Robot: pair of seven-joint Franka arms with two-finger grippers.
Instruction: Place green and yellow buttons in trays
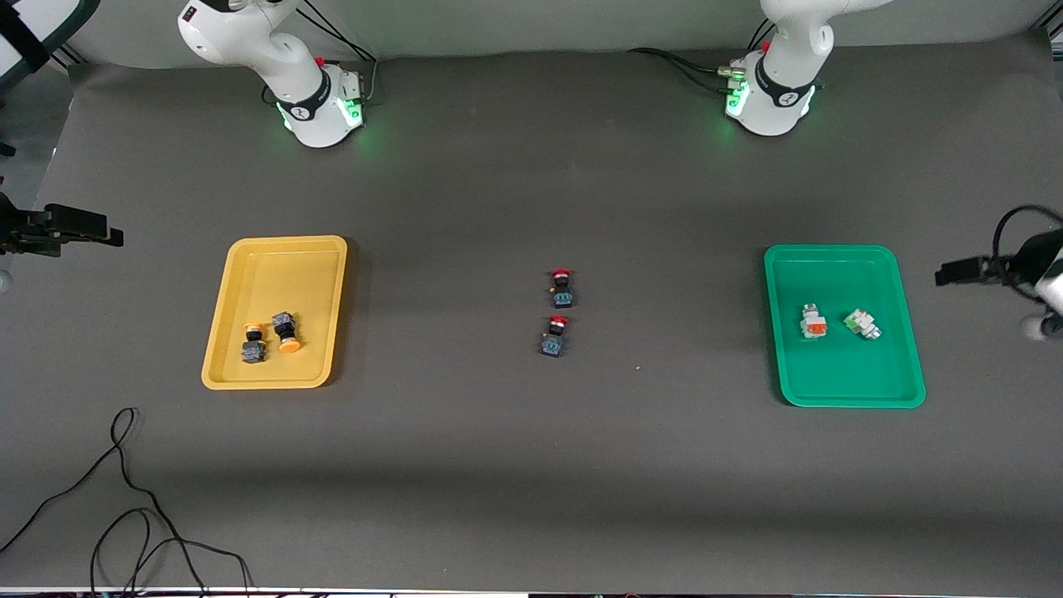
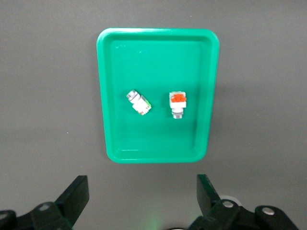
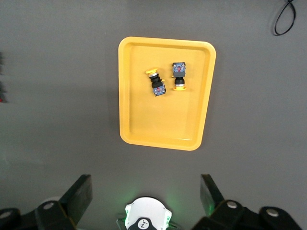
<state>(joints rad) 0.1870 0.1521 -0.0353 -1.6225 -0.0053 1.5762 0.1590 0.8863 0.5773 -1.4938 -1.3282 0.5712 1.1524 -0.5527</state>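
The left gripper [image 2: 139, 196] hangs high over the table off the green tray [image 1: 905, 390], jaws spread wide and empty. The right gripper [image 3: 146, 194] hangs likewise off the yellow tray [image 1: 216, 374], jaws apart, holding nothing. In the green tray lie the orange-patched button [image 1: 814, 324] and, at its three o'clock in the front view, the green-tinted button [image 1: 862, 323]. In the yellow tray lie two yellow-capped buttons [image 1: 271, 335], close together but not touching. Two red-capped switches [image 1: 559, 312] sit mid-table, one at six o'clock of the other.
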